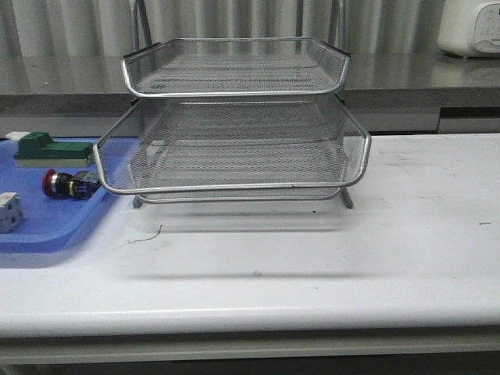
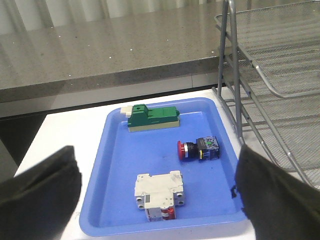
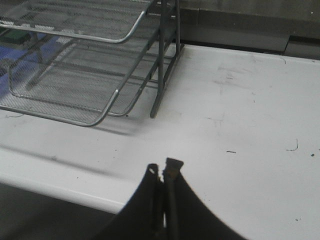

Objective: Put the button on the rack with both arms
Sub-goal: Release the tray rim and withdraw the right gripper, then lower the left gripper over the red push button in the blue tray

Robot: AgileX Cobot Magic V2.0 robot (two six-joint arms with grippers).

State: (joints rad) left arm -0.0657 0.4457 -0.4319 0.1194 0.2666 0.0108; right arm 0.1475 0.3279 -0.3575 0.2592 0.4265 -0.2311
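- White tabletop [image 1: 312, 266] is filling the front view, with a grey stone counter running behind it and a pale curtain at the back.
- Standing at the 12 o'clock part of this table is the rack [image 1: 234, 148], a silver wire-mesh tray with tiers; the lower tier is reaching forward more than the upper one.
- At about 9 o'clock from the rack, just beside it, a blue tray [image 1: 47, 226] is lying flat on the table.
- The button [image 2: 197, 149] is lying on its side inside the blue tray, with its red head turned away from the rack; nothing is touching it.
- A green block [image 2: 152, 118] and a white block [image 2: 159, 191] are also sitting in the same tray, apart from the button.
- The left gripper [image 2: 155, 200] is hanging above the blue tray with its fingers [image 2: 42, 192] spread wide, and it is holding nothing.
- The right gripper [image 3: 164, 172] is waiting over the bare table near the front edge, at about 4 o'clock from the rack; its fingertips are pressed together with nothing between them.
- I am judging that the task is only at its start: the picking of the button is not yet done.
- The next move is probably asking the left gripper to go down around the black body of the button, keeping away from the white block.
- The right arm may then need to steady the rack or slide a tier, but this I cannot confirm.
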